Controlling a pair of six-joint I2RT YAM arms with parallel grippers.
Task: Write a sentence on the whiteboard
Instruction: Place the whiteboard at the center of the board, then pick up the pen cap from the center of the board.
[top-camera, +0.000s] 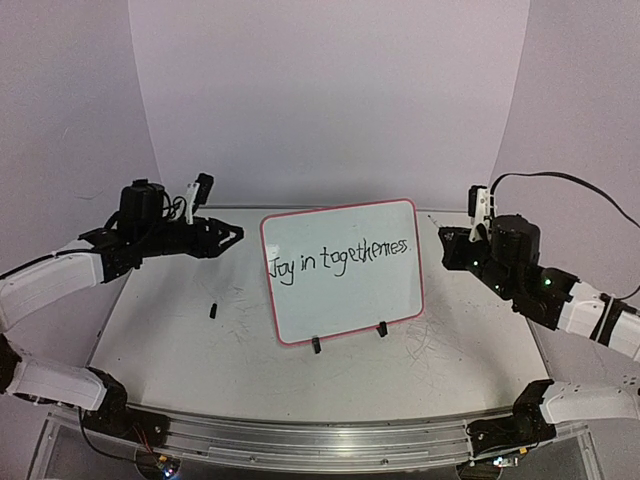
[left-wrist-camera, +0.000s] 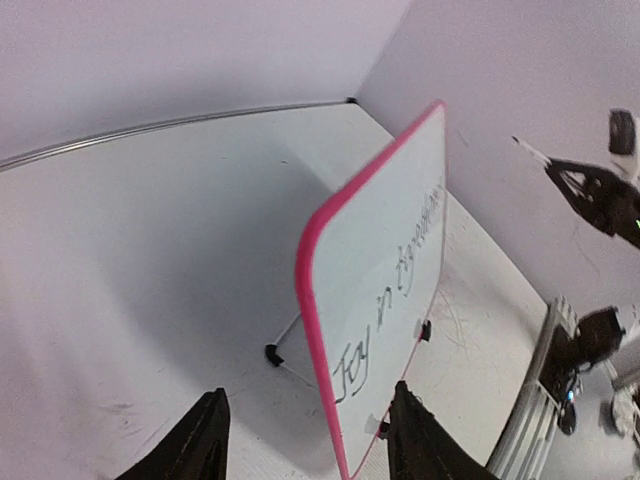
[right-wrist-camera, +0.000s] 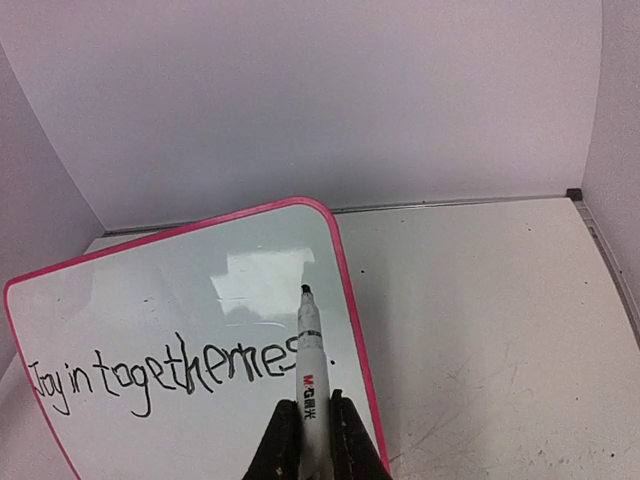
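One camera looks down on the desk (top-camera: 170, 340) from above and behind me. My wrist cameras sit low and near, sharing the whiteboard (top-camera: 342, 300) from opposite sides.

Whiteboard (top-camera: 342, 270) on table (top-camera: 170, 350); left end effector (top-camera: 234, 237) left; marker (right-wrist-camera: 308, 345) in right end effector (right-wrist-camera: 311, 405).
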